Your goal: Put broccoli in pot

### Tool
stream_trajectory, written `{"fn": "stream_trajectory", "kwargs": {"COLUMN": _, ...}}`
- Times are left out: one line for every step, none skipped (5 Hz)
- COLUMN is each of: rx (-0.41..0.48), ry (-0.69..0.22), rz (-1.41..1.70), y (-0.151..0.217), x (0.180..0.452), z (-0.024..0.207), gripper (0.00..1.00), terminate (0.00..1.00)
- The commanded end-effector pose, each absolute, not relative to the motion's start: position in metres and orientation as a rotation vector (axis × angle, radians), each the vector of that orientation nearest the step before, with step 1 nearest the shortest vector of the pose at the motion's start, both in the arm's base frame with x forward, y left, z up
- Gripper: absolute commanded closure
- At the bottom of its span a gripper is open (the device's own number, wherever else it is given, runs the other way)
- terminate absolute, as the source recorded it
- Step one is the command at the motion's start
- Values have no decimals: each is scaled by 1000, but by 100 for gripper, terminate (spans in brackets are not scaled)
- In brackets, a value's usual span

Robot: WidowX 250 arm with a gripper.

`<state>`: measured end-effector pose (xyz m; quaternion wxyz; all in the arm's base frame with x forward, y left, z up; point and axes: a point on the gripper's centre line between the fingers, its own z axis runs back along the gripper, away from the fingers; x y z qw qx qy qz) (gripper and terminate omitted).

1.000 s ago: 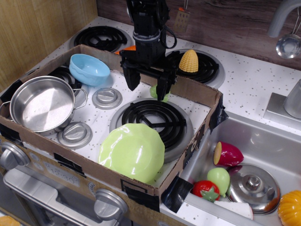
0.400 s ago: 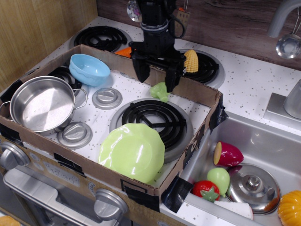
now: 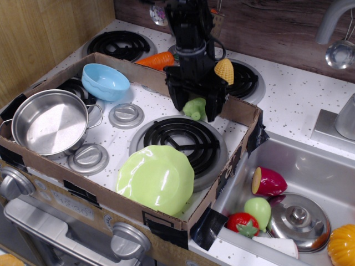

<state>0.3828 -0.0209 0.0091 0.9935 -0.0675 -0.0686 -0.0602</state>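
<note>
One big green plate leans at the front of the cardboard box. To the left sits the shiny pot, round and with nothing in it, with loop handles. Speckled tabletop lies between the pot and the black burner. Farther back, near the box's back wall, is the small broccoli, light green and bumpy. The black tool points down with its two fingers on either side of the broccoli, closed in on it. The pot is well apart from it.
</note>
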Motion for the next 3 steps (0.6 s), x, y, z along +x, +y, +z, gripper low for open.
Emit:
{"fn": "stream_trajectory", "kwargs": {"rx": -137, "ry": -172, "rz": -87, "y": -23, "x": 380, "z": 13, "gripper": 100, "terminate": 0}}
{"fn": "stream_trajectory", "kwargs": {"rx": -103, "ry": -203, "rz": -87, "y": -21, "x": 374, "z": 17, "gripper": 100, "terminate": 0}}
{"fn": "stream_trajectory", "kwargs": {"rx": -76, "ry": -234, "rz": -91, "y": -16, "x": 366, "z": 30, "gripper": 100, "terminate": 0}}
